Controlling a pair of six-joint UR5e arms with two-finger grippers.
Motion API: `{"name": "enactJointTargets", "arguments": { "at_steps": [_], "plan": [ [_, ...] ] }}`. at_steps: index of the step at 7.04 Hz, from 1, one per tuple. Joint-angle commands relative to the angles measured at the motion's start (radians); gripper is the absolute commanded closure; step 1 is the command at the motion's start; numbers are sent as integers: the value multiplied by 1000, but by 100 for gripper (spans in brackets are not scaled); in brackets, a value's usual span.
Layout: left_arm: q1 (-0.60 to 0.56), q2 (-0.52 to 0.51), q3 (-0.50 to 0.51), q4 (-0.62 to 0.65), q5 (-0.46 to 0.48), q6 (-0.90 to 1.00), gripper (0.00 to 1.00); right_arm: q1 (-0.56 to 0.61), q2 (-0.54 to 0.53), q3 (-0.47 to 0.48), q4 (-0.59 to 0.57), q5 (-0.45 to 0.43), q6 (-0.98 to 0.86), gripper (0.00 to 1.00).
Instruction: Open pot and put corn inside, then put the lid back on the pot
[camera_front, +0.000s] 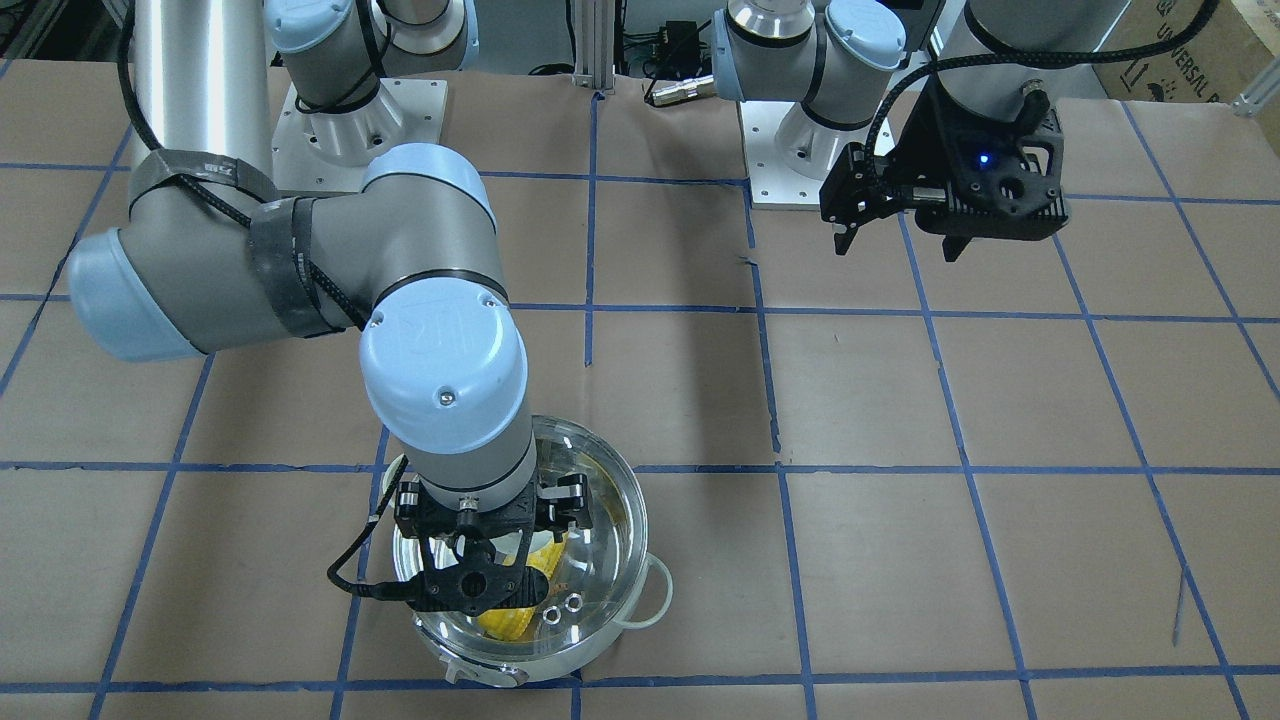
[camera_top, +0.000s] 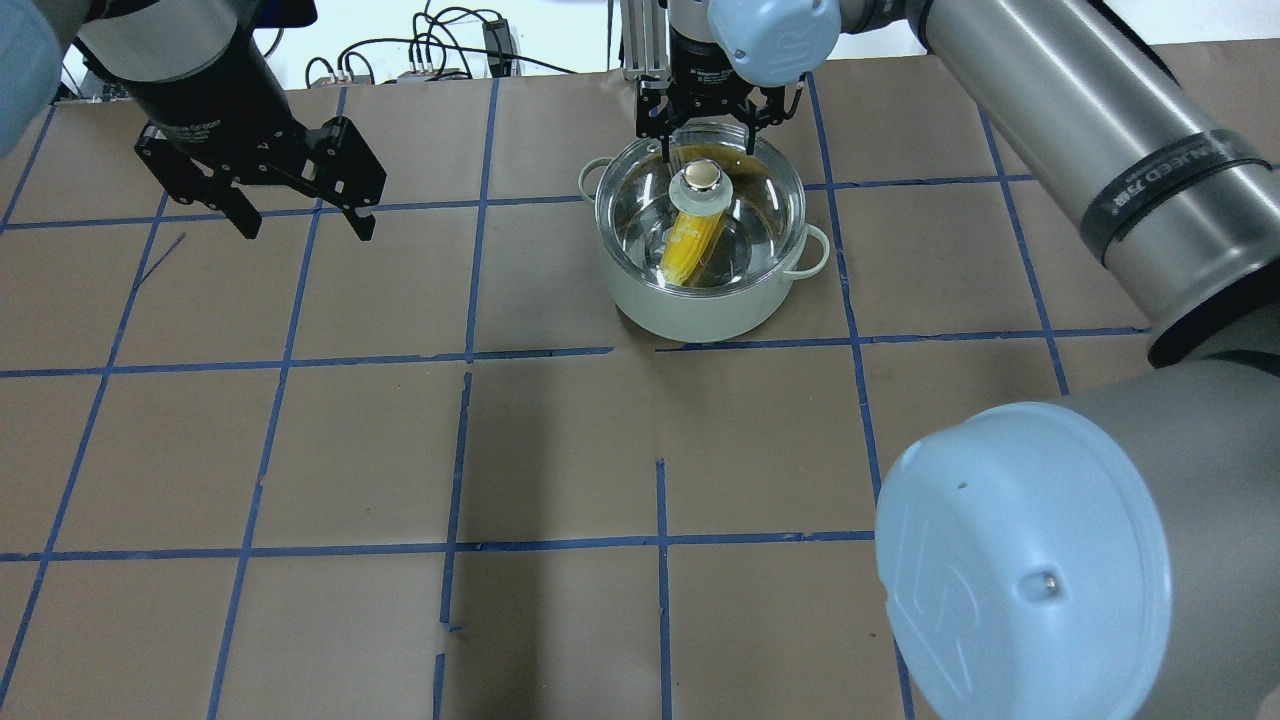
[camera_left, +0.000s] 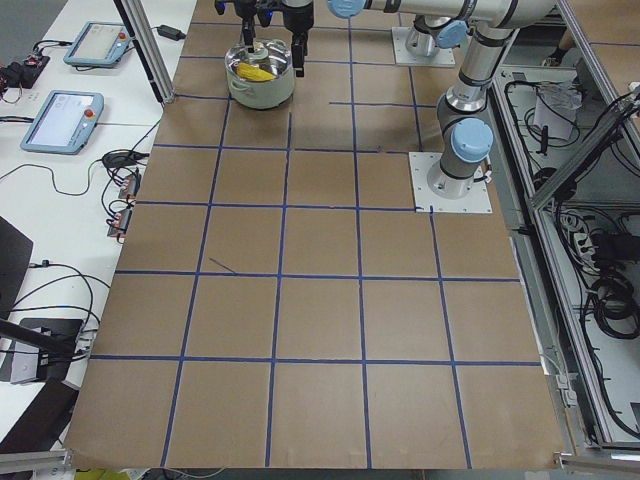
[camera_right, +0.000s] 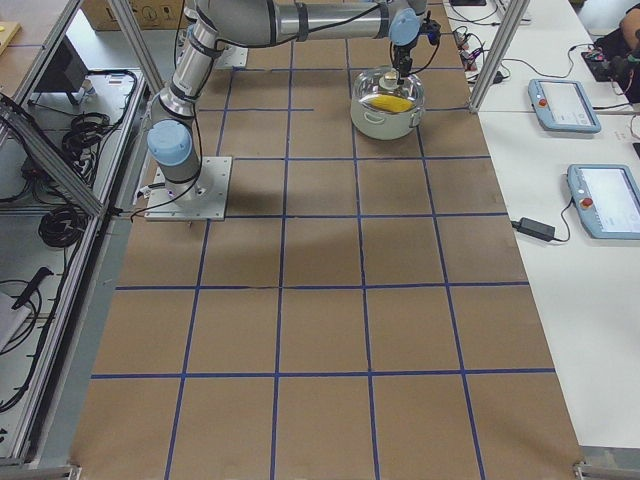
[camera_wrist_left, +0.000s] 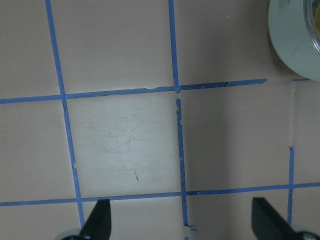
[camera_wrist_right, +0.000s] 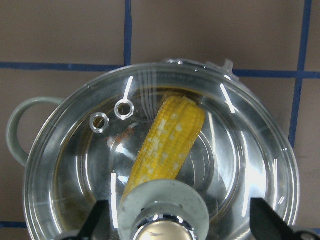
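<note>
The steel pot (camera_top: 700, 300) with pale green handles stands at the far side of the table. The glass lid (camera_top: 755, 215) rests on it, and the yellow corn (camera_top: 690, 245) lies inside under the glass. My right gripper (camera_top: 707, 150) is open just over the lid's knob (camera_top: 700, 178), one finger on each side, not gripping it. The right wrist view shows the knob (camera_wrist_right: 162, 210), the corn (camera_wrist_right: 170, 140) and the lid (camera_wrist_right: 250, 150) between the spread fingers. My left gripper (camera_top: 300, 215) is open and empty, hovering over bare table well to the left of the pot.
Brown paper with blue tape lines covers the table (camera_top: 560, 450). The right arm's elbow (camera_top: 1020, 560) looms over the near right. The left wrist view shows the pot's side (camera_wrist_left: 295, 40) at its top right corner. Tablets (camera_left: 65, 110) lie on a side bench.
</note>
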Motion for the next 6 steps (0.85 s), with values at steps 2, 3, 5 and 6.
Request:
{"name": "enactJointTargets", "arguments": {
  "at_steps": [2,3,5,6],
  "plan": [
    [-1,1,0,0,2,-3,0,-57,-15,-100,50,-13,-81,1],
    [-3,1,0,0,2,-3,0,-100,-53,-83,58,-12,-159,1],
    [-3,0,-1,2,5,-3,0,-165,-134,-72,185,-8,-289,4],
    [-1,-5,8,2,3,0,0,-191,-165,-39,196,-1,-337,9]
  ]
}}
